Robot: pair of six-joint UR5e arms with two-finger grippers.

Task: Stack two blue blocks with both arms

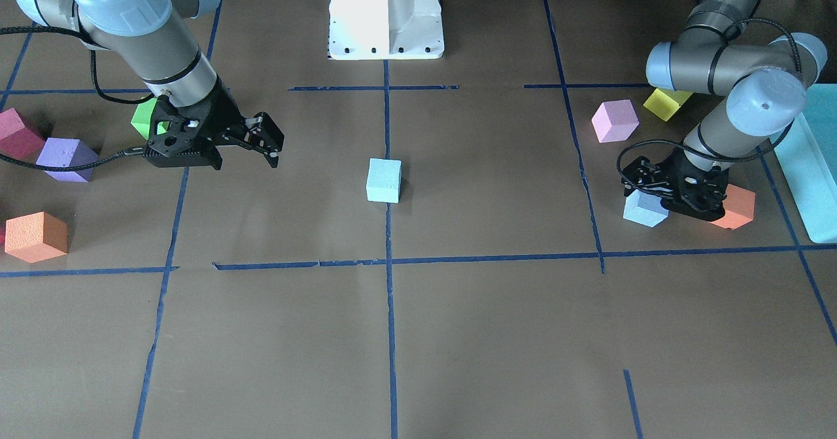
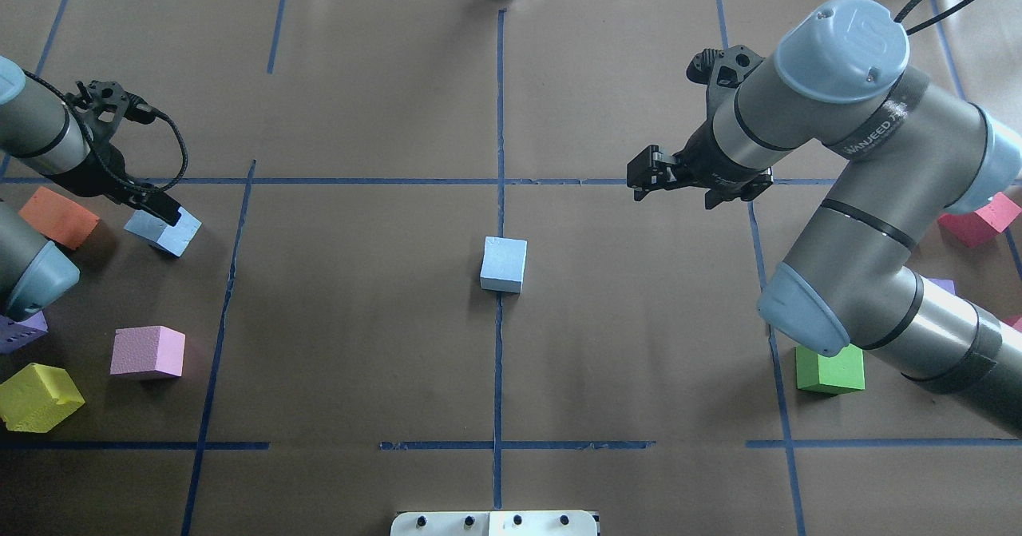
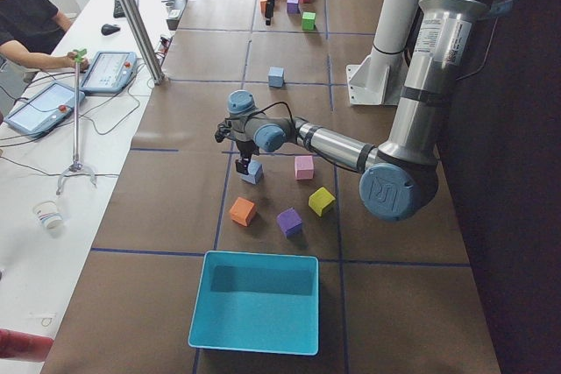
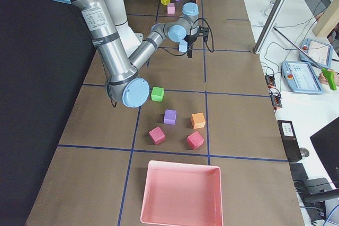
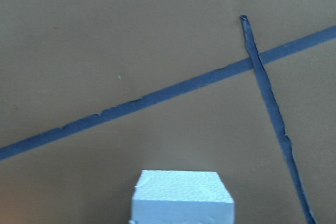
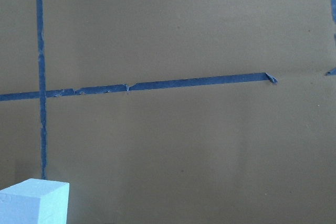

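Overhead exterior camera: the left gripper (image 2: 162,210) stands down on the outer blue block (image 2: 168,234), its black fingers touching the cube's top edge; whether they are clamped on the foam or only set around it cannot be told from any view; the left wrist camera has that cube low and centred in frame, just short of a blue tape line (image 5: 157,98); an orange cube (image 2: 58,216) lies just beside the gripper on its outer side; a pink cube (image 2: 148,352) and a yellow cube (image 2: 38,396) sit nearer the robot. The central blue block (image 2: 504,264) rests alone on the table (image 2: 359,344), on its middle tape line, well apart from both grippers; the right gripper (image 2: 648,175) hangs above the table beyond that block and to its right, fingers apart and holding nothing; its wrist camera catches only 1 corner of the cube, at lower left; a green cube (image 2: 830,370) lies partly under the right arm (image 2: 862,224).
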